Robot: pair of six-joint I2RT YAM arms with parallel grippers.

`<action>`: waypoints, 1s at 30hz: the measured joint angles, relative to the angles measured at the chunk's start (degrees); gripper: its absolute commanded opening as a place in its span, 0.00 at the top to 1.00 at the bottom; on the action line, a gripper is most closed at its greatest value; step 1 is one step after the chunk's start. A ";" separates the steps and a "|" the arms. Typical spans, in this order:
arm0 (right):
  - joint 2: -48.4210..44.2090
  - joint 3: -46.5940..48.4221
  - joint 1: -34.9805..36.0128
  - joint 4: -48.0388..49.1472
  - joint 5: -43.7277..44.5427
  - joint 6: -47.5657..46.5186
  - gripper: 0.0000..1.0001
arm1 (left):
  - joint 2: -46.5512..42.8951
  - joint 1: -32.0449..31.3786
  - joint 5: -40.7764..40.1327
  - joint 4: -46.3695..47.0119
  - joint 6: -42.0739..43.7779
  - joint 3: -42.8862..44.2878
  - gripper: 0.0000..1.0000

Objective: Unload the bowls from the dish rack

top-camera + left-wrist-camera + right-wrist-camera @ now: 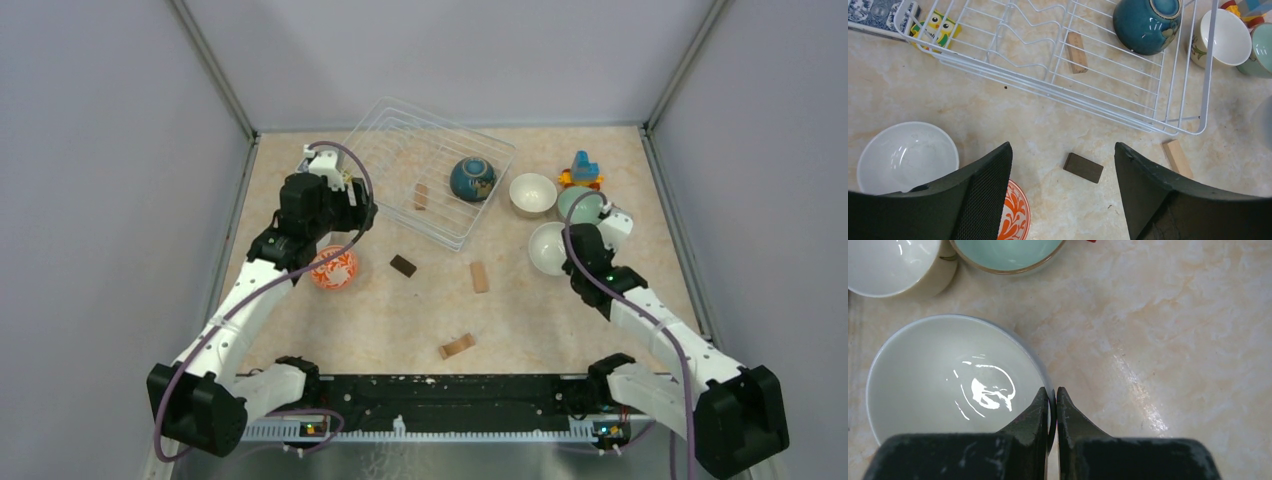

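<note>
While left end effector (1063,147) gapes, orange-patterned bowl (1015,216) lies partly beneath it.

One bowl (473,179) in dish rack (400,150) (right end).

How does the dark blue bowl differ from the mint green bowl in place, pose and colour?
The blue bowl lies inside the rack; the green bowl stands on the table, outside the rack. The blue bowl is tipped over, with its foot ring showing; the green bowl is upright, mouth up. The blue bowl is dark, the green bowl pale. Both are small, round and not gripped.
</note>
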 measured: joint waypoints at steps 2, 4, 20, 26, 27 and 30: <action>1.11 0.00 -2.21 0.26 -1.68 0.72 1.00 | 0.00 0.00 0.00 0.00 0.39 0.00 0.19; 2.54 0.04 -4.87 0.33 -3.72 1.31 1.00 | 0.00 0.00 0.00 0.00 0.72 0.00 0.19; 6.86 0.13 -16.90 0.07 -10.69 4.00 1.00 | 0.00 0.00 0.09 0.07 1.90 -0.52 0.17; 7.32 -0.02 -17.35 0.63 -11.47 4.17 0.86 | -0.04 0.00 0.09 0.09 2.40 -0.55 0.16; 7.32 -0.09 -17.38 0.68 -11.50 4.17 0.81 | -0.07 0.00 0.09 0.09 2.54 -0.57 0.16; 7.32 -0.26 -17.62 0.96 -11.41 4.57 0.70 | -0.15 0.00 0.09 0.09 2.73 -0.74 0.16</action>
